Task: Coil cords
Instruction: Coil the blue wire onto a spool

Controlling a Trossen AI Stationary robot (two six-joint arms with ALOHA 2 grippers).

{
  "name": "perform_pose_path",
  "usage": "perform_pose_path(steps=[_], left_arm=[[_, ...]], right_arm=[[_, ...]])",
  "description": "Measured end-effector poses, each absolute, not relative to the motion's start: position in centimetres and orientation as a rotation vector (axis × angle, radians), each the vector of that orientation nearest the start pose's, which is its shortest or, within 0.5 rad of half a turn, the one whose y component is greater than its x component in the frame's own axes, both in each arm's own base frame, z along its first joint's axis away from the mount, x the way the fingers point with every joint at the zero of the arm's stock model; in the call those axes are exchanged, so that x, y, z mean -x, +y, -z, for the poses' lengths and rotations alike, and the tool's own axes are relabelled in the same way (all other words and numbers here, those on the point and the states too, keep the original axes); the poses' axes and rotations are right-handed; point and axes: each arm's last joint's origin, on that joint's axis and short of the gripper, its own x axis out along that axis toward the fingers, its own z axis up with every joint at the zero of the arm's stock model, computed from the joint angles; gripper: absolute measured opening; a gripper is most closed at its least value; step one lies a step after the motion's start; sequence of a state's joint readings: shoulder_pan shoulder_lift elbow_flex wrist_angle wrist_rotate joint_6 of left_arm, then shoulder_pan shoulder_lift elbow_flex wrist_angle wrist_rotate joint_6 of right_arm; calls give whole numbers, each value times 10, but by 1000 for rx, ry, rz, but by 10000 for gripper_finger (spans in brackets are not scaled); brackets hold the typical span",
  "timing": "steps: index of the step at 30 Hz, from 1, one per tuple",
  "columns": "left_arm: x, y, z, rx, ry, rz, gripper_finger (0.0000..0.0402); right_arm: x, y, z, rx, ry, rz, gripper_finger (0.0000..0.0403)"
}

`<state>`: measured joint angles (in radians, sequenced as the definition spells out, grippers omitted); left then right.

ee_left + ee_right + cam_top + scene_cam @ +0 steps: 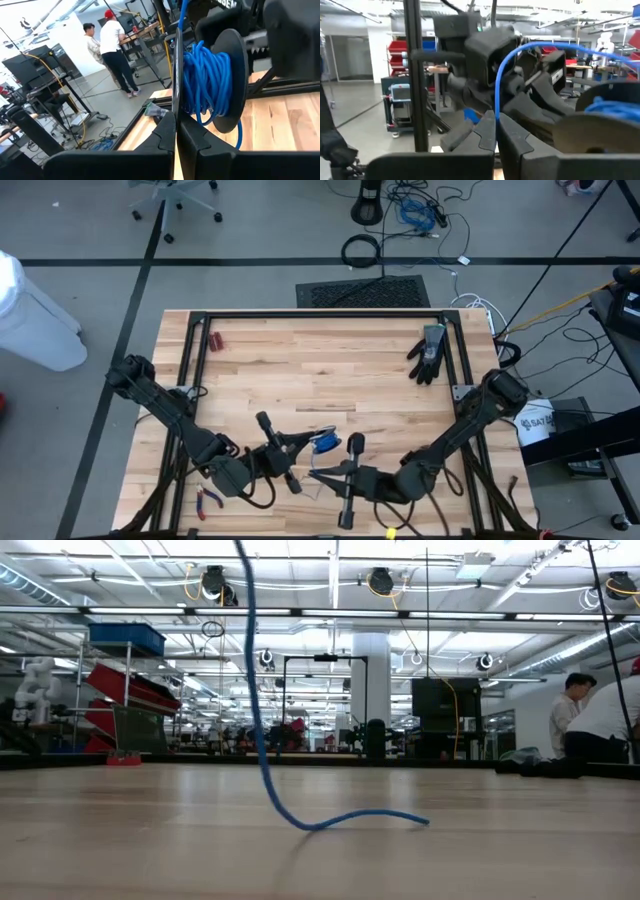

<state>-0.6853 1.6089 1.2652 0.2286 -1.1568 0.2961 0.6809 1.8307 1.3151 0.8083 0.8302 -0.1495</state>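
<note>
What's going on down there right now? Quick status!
Left gripper shut on spool's flange. Right gripper shut on blue cord. Cord partly wound on spool, tail trailing on table. Nothing in the way.

A wooden table (300, 370) carries a black glove (429, 354), red-handled pliers (208, 501) and a trailing blue cord (350, 818).

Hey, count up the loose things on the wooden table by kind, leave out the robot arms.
Blue cord on a spool: 1
Black glove: 1
Red-handled pliers: 1
Small red item, kind unclear: 1
Total: 4
</note>
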Motion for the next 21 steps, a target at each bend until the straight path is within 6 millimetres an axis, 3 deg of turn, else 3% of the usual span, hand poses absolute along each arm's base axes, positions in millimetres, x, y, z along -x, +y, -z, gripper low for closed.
perform_pose_path(steps=[15, 21], left_arm=[[-294, -208, -337, -338, 106, -500, 6], [-291, -212, -348, -273, 33, -490, 6]], right_arm=[[-342, 239, -304, -52, -117, 175, 0], [-347, 234, -296, -57, -54, 191, 0]])
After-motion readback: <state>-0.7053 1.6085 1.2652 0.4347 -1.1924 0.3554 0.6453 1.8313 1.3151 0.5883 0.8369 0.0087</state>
